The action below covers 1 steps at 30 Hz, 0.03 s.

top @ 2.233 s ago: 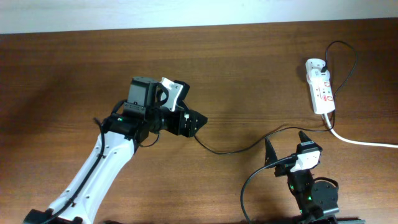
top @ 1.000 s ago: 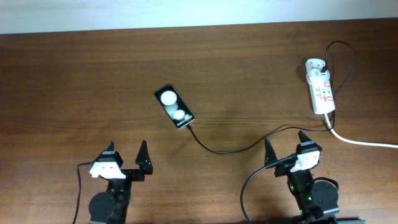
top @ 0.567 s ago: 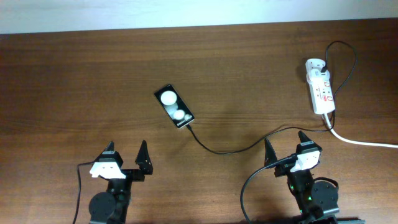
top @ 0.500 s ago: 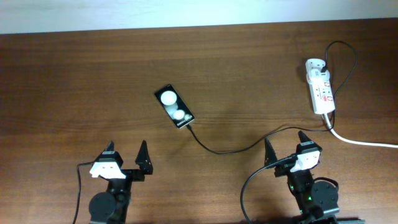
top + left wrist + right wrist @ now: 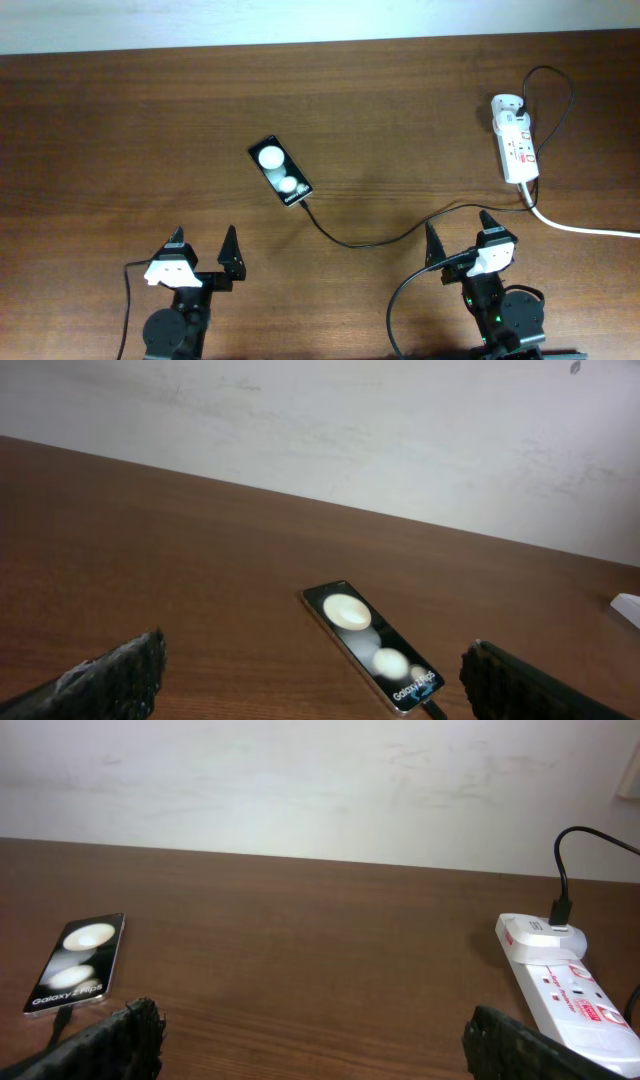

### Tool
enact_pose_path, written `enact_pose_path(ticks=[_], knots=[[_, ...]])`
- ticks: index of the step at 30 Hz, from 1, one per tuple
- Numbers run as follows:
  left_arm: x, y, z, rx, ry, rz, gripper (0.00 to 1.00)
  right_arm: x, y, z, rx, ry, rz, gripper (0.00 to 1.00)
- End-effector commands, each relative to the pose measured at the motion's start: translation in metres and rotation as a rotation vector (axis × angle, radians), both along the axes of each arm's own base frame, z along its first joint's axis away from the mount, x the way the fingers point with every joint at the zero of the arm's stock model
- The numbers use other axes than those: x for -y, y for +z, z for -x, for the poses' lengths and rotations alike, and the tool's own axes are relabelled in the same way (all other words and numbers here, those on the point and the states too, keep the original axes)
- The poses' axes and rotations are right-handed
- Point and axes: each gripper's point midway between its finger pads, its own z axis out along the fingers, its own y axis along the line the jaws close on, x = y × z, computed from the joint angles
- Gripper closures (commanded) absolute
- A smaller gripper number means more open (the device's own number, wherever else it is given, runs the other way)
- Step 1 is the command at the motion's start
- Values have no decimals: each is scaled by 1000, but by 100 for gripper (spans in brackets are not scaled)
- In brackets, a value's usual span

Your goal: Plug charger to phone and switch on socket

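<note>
Both jaws spread, empty — overhead alone shows charger [image 5: 352,244] running phone [image 5: 281,171] to socket [image 5: 516,148].

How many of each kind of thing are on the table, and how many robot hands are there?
phone: 1
charger cable: 1
power strip: 1
robot hands: 2 (left hand, right hand, both open and empty)
Total: 5

The phone [image 5: 77,963] reads "Galaxy Z Flip"; red markings on the socket [image 5: 565,990] are illegible.
</note>
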Motion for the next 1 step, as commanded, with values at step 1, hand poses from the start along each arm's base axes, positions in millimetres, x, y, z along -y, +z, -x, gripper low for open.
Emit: enact_pose_path(ticks=[1], knots=[[-5, -1, 0, 0, 23, -14, 1, 0, -2, 0, -3, 2, 7, 1]])
